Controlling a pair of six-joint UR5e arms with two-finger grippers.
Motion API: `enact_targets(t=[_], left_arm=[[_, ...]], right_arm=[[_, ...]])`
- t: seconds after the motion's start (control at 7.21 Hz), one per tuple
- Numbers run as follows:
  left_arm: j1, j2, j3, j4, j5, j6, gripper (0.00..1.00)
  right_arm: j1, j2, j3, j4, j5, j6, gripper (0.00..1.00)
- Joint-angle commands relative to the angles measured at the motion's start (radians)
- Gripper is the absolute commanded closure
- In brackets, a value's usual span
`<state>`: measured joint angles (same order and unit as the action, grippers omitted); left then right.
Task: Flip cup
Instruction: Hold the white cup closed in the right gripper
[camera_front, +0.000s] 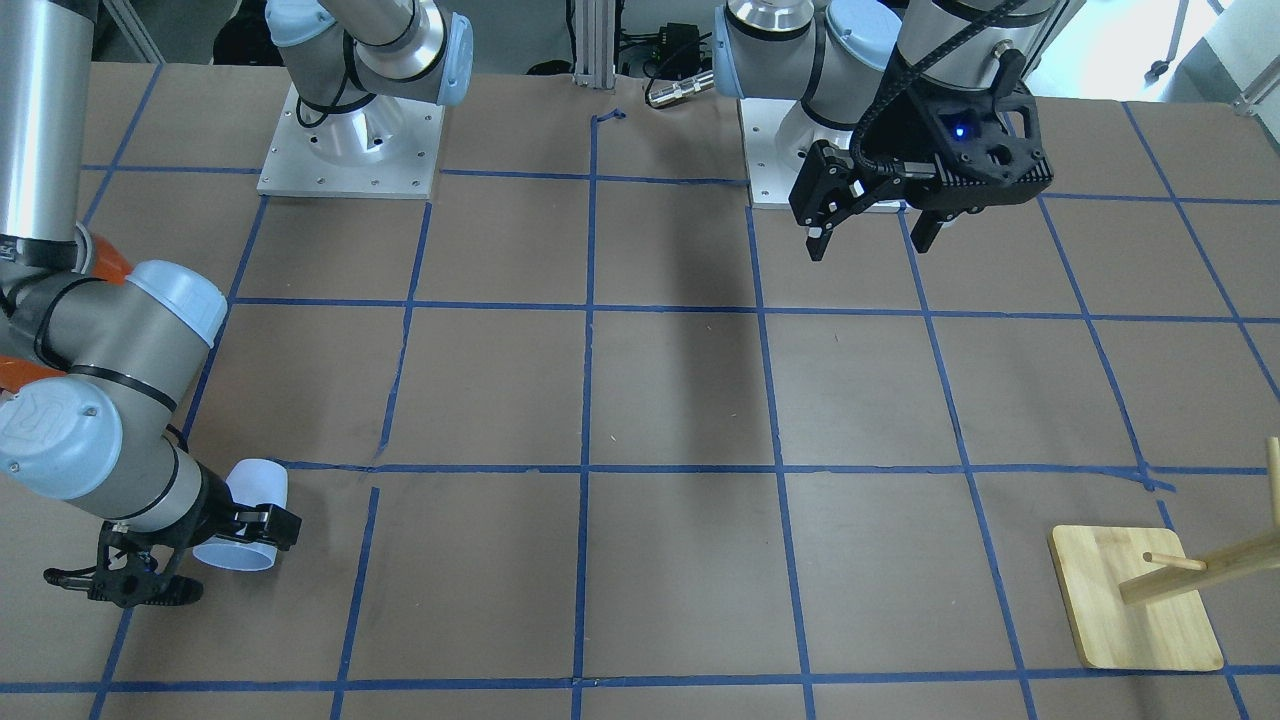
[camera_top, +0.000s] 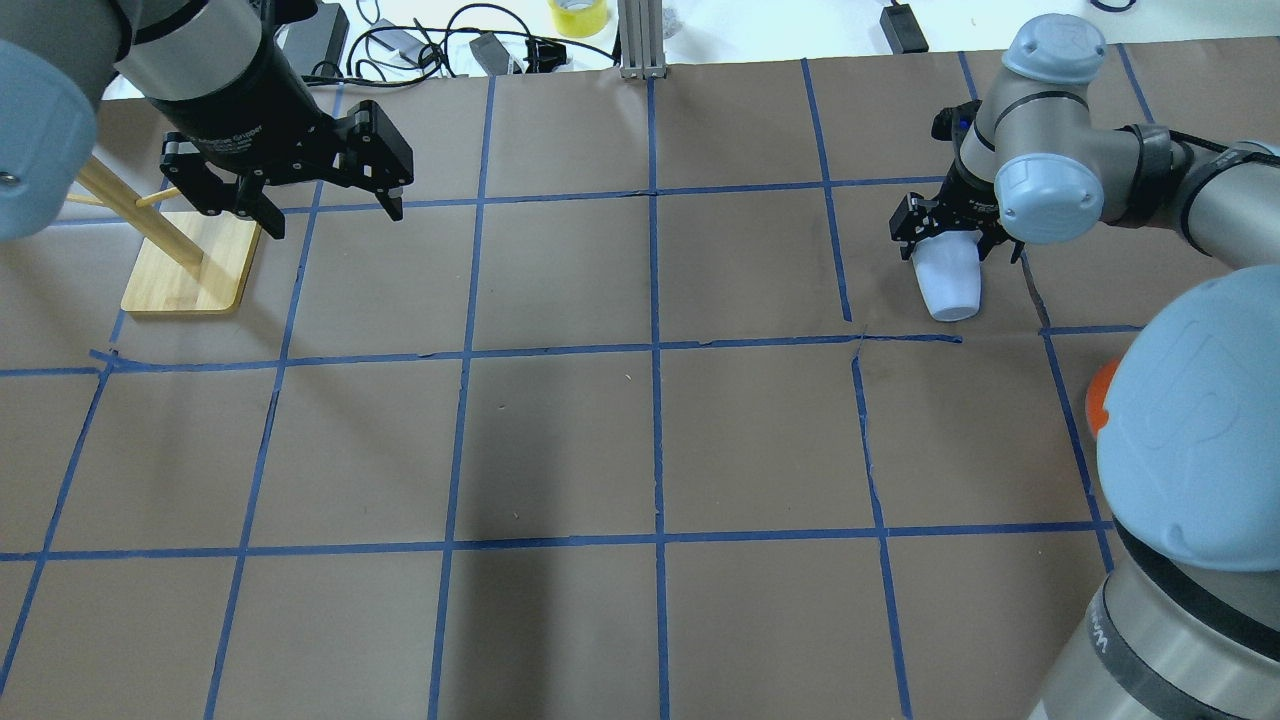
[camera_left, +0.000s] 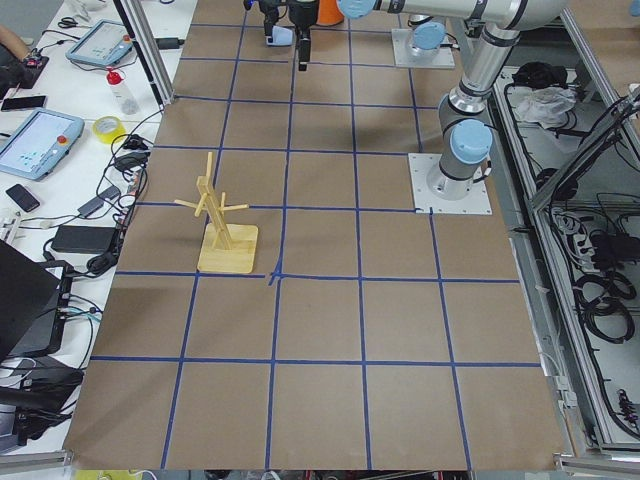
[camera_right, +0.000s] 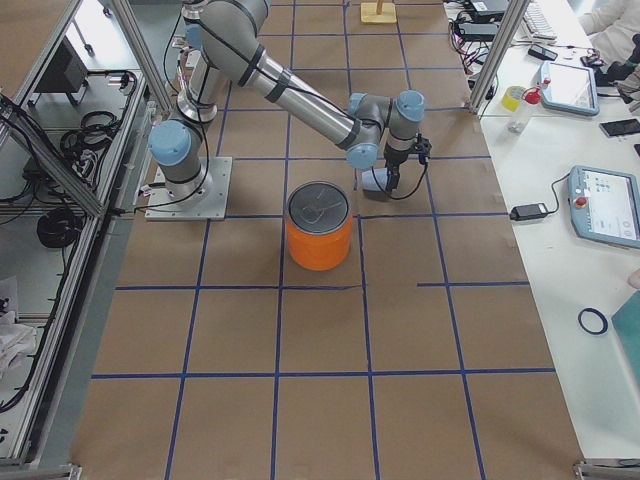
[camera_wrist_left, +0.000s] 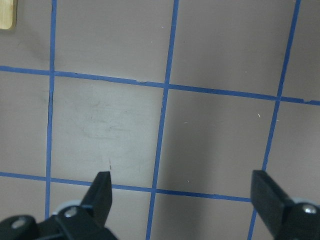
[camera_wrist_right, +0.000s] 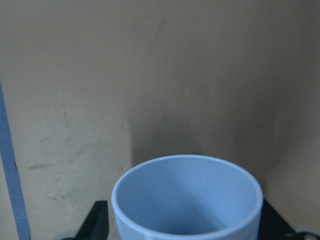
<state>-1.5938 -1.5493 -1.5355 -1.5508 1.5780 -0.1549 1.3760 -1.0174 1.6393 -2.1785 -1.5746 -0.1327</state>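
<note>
The cup (camera_front: 245, 515) is a small pale blue-white tumbler, tilted over at the far right of the table. My right gripper (camera_front: 240, 535) is open around the cup; in the overhead view the gripper (camera_top: 950, 240) covers its upper part and the cup (camera_top: 946, 285) sticks out below it. The right wrist view shows the cup's blue inside (camera_wrist_right: 187, 197) between the fingers (camera_wrist_right: 97, 222). My left gripper (camera_front: 875, 235) is open and empty above the table; it also shows in the overhead view (camera_top: 325, 205) and the left wrist view (camera_wrist_left: 182, 195).
A wooden peg rack on a square base (camera_front: 1135, 595) stands near the left gripper (camera_top: 185, 265). A large orange can with a silver lid (camera_right: 320, 227) stands close to the right arm. Blue tape lines grid the brown table (camera_top: 650, 440).
</note>
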Motion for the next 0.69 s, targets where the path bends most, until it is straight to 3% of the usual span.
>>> enact_targets(t=[0.0,0.55], left_arm=[[0.000,0.000,0.000,0.000,-0.001,0.000,0.00],[0.000,0.000,0.000,0.000,0.001,0.000,0.00]], right_arm=[[0.000,0.013,0.025,-0.067,-0.002,-0.039,0.01],[-0.002,0.016,0.028,-0.067,-0.004,-0.039,0.02]])
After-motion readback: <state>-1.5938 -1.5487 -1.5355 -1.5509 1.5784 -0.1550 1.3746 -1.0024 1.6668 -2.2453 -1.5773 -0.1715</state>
